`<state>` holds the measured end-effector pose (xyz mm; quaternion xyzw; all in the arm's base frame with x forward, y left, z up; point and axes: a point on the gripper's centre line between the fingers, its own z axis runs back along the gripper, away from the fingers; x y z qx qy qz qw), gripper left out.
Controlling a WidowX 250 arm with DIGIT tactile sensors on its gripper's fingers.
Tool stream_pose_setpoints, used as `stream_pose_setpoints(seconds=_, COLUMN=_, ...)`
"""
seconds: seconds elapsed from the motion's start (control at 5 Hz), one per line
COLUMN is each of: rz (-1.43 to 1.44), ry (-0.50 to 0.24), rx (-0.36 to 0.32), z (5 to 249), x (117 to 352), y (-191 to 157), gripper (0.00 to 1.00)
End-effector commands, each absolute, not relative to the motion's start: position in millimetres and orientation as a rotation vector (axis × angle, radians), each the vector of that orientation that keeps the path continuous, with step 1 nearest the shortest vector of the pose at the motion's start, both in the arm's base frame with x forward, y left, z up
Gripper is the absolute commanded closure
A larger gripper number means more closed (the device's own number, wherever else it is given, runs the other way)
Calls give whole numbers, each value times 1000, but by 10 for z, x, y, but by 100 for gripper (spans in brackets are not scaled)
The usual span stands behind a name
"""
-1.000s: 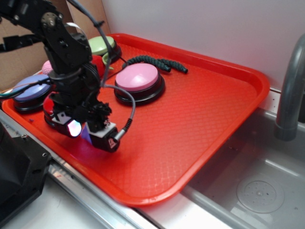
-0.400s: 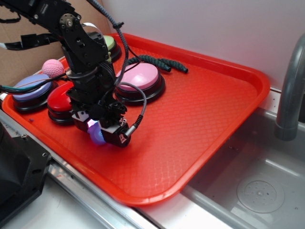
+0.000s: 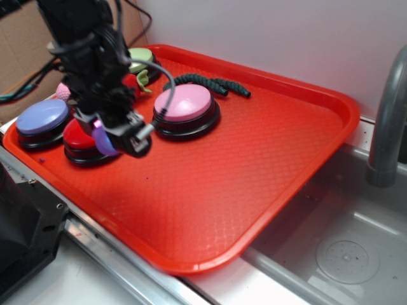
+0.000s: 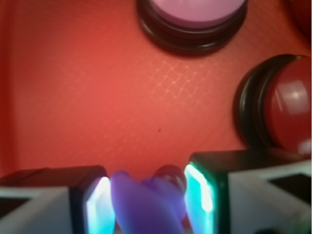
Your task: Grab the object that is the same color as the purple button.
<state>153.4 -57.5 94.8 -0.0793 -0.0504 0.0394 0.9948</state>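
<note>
My gripper (image 3: 109,141) hangs above the left part of the red tray (image 3: 254,159), shut on the small glossy purple object (image 3: 103,141). In the wrist view the purple object (image 4: 146,202) sits pinched between my two lit fingers (image 4: 100,207), lifted off the tray floor. The purple button (image 3: 42,117), a lavender dome on a black base, stands at the tray's left edge, just left of my gripper.
A red-topped button (image 3: 79,136) sits right behind my gripper, also in the wrist view as the red-topped button (image 4: 287,105). A pink-topped button (image 3: 184,105), a green button (image 3: 141,60), a pink knitted ball (image 3: 63,91) and a dark coiled cord (image 3: 210,82) lie further back. A sink (image 3: 331,254) and faucet (image 3: 388,121) are at right.
The gripper has risen off the tray with the purple object held in it and drifted left and back, towards the red-topped button.
</note>
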Motion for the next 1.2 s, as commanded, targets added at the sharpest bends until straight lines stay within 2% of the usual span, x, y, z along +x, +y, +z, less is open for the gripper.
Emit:
stream_pose_setpoints(seconds=0.0, rz=65, ry=-105, rx=-99, z=1378, x=1527, y=-514, gripper=100)
stream_pose_setpoints(seconds=0.4, rz=93, ry=-85, rx=-35, z=1617, x=1529, y=-427, gripper=100)
stream_pose_setpoints(seconds=1.0, rz=124, ry=-104, rx=-17, z=1851, x=1701, y=-286, gripper=100)
